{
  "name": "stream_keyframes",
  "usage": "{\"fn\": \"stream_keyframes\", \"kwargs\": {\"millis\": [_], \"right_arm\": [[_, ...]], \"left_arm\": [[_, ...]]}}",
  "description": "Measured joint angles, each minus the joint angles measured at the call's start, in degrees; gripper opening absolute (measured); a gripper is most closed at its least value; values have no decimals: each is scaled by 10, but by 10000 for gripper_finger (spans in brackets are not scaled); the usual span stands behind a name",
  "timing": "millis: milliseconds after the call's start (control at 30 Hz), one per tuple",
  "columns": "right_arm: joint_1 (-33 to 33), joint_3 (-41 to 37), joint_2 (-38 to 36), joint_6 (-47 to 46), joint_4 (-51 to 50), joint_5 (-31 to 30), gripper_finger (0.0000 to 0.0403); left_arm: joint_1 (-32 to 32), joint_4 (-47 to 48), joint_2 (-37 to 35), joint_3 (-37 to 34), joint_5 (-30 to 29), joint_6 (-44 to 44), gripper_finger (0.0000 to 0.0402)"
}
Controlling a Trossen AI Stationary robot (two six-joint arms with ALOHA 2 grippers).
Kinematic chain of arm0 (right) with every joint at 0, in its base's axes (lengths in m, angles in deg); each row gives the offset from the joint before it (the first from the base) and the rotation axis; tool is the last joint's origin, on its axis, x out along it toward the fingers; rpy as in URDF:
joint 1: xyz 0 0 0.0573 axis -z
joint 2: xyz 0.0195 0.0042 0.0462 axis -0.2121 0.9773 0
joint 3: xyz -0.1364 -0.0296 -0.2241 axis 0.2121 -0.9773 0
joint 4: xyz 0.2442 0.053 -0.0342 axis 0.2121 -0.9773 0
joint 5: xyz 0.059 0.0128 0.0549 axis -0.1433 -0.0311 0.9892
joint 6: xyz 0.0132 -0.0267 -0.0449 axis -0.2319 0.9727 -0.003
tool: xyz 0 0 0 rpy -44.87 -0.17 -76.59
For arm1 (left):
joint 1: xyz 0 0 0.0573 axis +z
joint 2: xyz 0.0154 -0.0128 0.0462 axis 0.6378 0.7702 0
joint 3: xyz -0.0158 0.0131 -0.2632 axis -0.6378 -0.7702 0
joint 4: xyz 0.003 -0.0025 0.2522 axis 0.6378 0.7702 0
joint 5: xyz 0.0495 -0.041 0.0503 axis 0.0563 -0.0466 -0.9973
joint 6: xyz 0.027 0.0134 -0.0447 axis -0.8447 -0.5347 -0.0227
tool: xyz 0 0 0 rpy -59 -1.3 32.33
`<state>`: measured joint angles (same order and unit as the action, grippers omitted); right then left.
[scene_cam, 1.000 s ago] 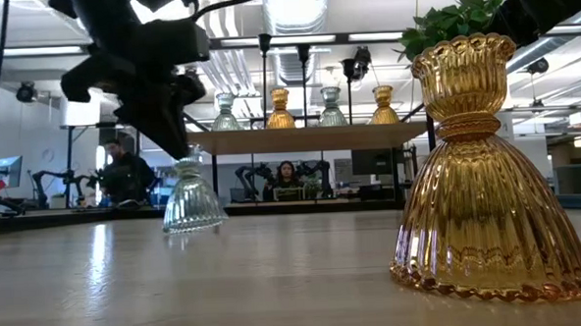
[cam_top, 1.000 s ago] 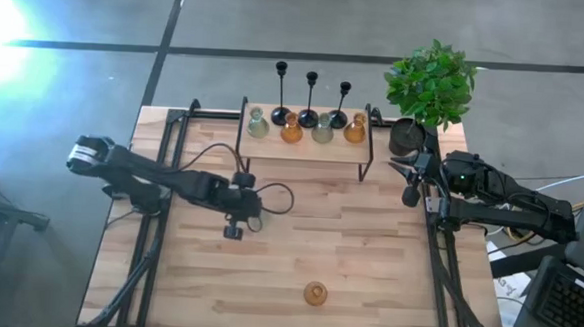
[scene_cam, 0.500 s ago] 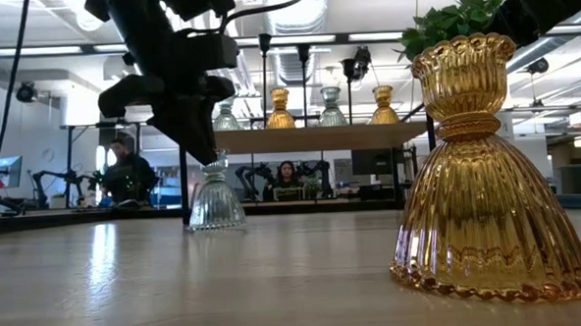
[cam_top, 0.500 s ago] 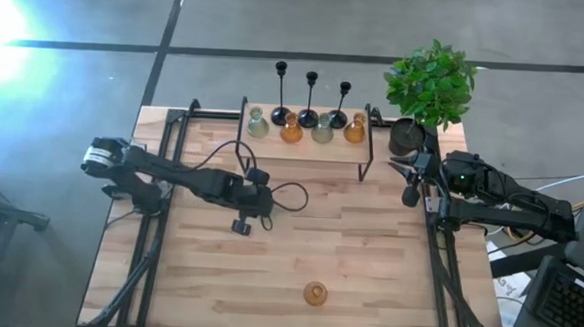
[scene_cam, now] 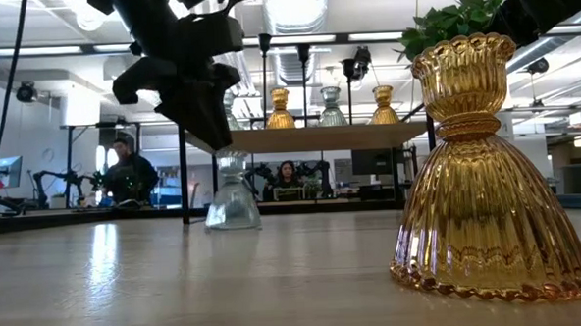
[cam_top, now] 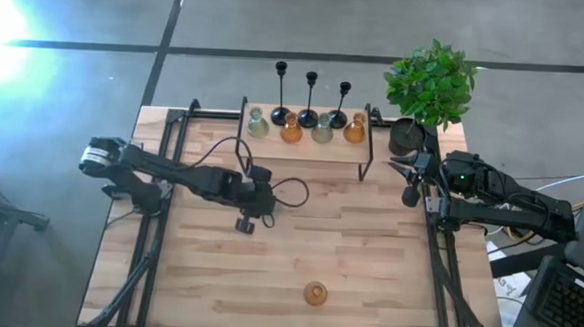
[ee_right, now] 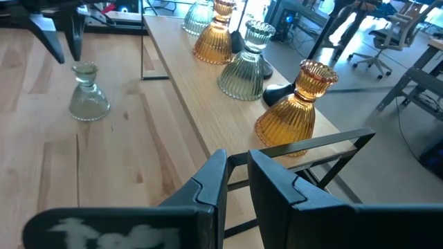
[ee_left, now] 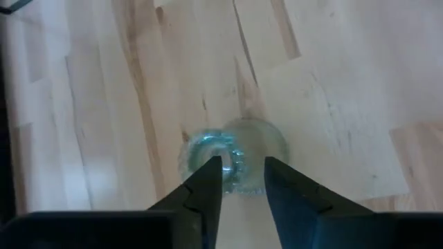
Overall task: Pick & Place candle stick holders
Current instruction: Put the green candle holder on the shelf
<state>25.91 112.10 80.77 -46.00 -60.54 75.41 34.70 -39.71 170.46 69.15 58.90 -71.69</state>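
left gripper: mid-tabletop, over clear glass holder standing on wood; fingers parted above its neck, not gripping.
step: looks like release.
next: lift straight up.
right gripper: waiting at right edge, fingers nearly closed, empty.

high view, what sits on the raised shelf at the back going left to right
pale green glass holder → amber glass holder → second pale green glass holder → second amber glass holder. Behind them, also left to right: three black candlesticks.
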Motion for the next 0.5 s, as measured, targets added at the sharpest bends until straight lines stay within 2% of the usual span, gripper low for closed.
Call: {"fn": "stream_keyframes", "kwargs": {"millis": [133, 300, 400, 500], "right_arm": [[0, 0, 0, 0, 0, 0, 52], [0, 0, 0, 0, 0, 0, 52], [0, 0, 0, 0, 0, 0, 52], [0, 0, 0, 0, 0, 0, 52]], "left_arm": [[0, 14, -16, 11, -39, 21, 126], [-1, 12, -87, 8, -51, 197, 139], [-12, -6, -134, -31, -60, 290, 142], [-32, -81, -173, -101, -75, 317, 142]]}}
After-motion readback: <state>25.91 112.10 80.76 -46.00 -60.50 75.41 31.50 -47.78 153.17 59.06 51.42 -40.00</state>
